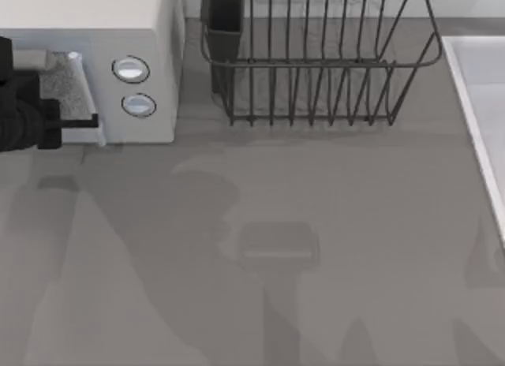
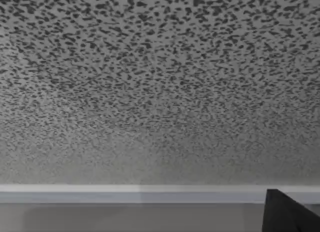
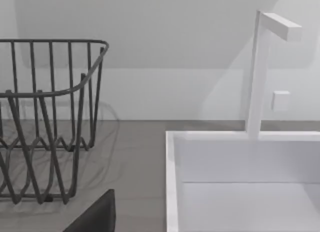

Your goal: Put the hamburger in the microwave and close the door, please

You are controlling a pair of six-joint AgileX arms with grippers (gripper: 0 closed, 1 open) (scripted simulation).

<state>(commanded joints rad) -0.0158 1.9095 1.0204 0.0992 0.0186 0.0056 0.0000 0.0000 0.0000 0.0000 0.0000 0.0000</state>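
Grey worktop carries the microwave at far left, where my left claw presses its stiff, hinged door; grip state unclear. Push flat, near the handle.

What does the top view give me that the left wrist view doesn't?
Top view alone: the microwave with its two knobs, the left gripper at the door, and the dark wire dish rack. Left wrist view alone: the speckled window close up, above its pale frame. Both share the door and the grey table.
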